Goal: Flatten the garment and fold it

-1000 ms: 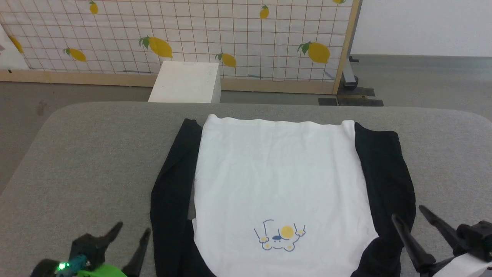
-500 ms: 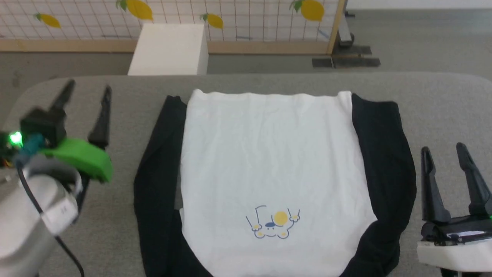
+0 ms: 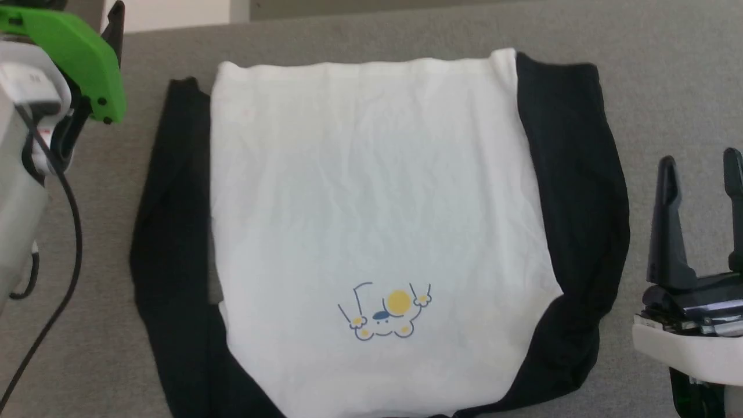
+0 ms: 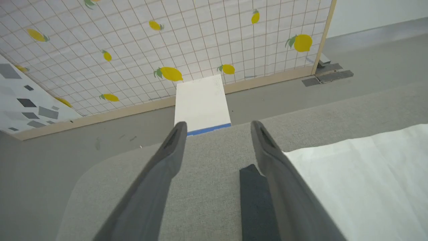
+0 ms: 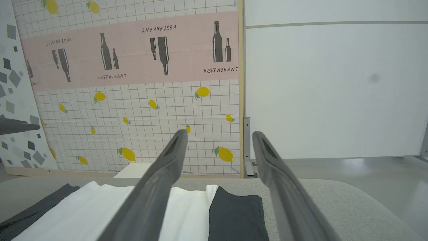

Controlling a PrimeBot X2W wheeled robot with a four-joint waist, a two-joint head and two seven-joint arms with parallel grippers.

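Left pincer (image 4: 218, 124) hangs w/ its two dark fingers spread wide and nothing btwn them, over the far-left part of the grey bench (image 4: 207, 187). In the wrist view its right-hand finger sits close by the far end of a black sleeve (image 4: 254, 201). In the head view that arm's green cover (image 3: 75, 46) and a black cable (image 3: 69, 203) show at upper left. Right pincer (image 3: 700, 158), fingers likewise apart and empty, is at the bench's right side, beside the garment but clear of it, pointing fwd.

The garment (image 3: 371, 191), a white T-shirt, lies spread in the ctr of the bench, front up, w/ light creases across the body. Black sleeves run down both long sides; the second sleeve (image 3: 580, 174) is on the robot's right. A small yellow-and-blue cartoon print (image 3: 386, 310) marks the chest at the end nearer the robot, and the straight hem is at the far end.

Beyond the bench: grey floor (image 4: 50, 150), a white box (image 4: 202, 100) and a screen (image 4: 200, 40) of gridded paper w/ lemons.
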